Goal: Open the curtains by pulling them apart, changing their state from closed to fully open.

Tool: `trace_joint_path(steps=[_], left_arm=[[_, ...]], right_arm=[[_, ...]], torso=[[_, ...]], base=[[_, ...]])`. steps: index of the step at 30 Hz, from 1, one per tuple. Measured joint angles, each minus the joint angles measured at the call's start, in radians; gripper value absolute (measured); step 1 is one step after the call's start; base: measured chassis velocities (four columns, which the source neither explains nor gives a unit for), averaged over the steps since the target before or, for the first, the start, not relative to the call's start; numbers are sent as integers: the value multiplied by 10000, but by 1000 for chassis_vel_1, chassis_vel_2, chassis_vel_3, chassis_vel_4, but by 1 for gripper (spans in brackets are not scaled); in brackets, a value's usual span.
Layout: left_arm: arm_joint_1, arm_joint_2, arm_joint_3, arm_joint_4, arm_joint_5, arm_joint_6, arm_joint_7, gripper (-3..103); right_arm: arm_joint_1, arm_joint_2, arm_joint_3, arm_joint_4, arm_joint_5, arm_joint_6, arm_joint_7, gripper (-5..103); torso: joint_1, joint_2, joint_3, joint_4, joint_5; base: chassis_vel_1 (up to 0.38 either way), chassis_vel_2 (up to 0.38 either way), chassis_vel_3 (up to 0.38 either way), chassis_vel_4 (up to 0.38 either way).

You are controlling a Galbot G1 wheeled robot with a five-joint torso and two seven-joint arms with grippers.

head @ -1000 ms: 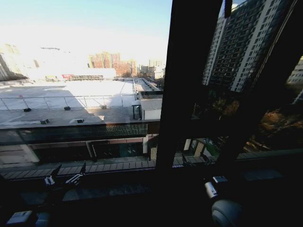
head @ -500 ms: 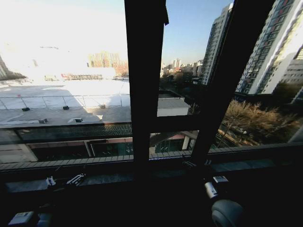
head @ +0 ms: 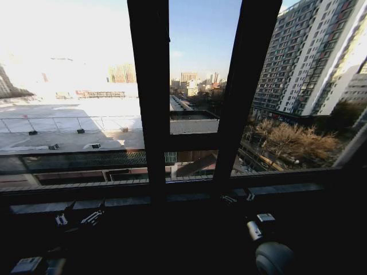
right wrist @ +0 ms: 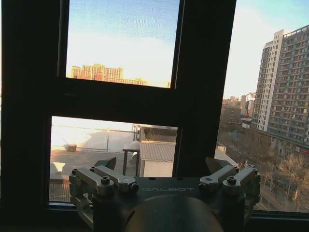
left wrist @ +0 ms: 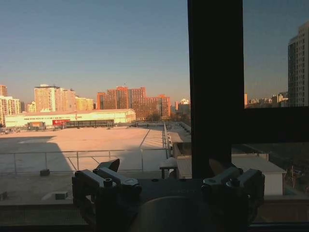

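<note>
Curtains cannot be placed for certain: a pale strip [head: 347, 150] at the 3 o'clock edge of the head view may be fabric, too slight to tell. The glass ahead stands uncovered, crossed by two dark window frame bars [head: 149, 103] near 12 o'clock above a shadowed sill [head: 172, 197]. Beyond lie a sunlit rooftop [head: 74, 114] at 9 o'clock and a tower block [head: 309, 57] at 2 o'clock. The left pincer [head: 77, 218] sits low at 7 o'clock, spread wide and holding nothing; the right pincer [right wrist: 161, 164], at 5 o'clock, is likewise wide and empty, facing the bars.
</note>
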Motion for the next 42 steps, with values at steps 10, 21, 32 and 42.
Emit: trace_joint_path(steps=[10, 21, 32, 42], left_arm=[[72, -91, 175, 2, 224, -129, 2, 100], [78, -129, 255, 3, 285, -151, 16, 100], [69, -164, 267, 3, 295, -233, 23, 100], [83, -201, 275, 1, 304, -300, 31, 100]], right_arm=[[-14, -23, 28, -6, -1, 17, 10, 100], [-119, 13, 169, 8, 60, 41, 51, 100], [-137, 32, 183, 52, 65, 60, 71, 100], [-176, 14, 188, 37, 36, 246, 72, 100]], torso=[[2, 0, 1, 2, -6], [0, 0, 0, 3, -6], [2, -1, 2, 1, -3], [1, -1, 1, 2, 0]], base=[[41, -373, -31, 359], [28, -371, -2, 384], [-94, -380, 86, 374], [-105, -374, 80, 396]])
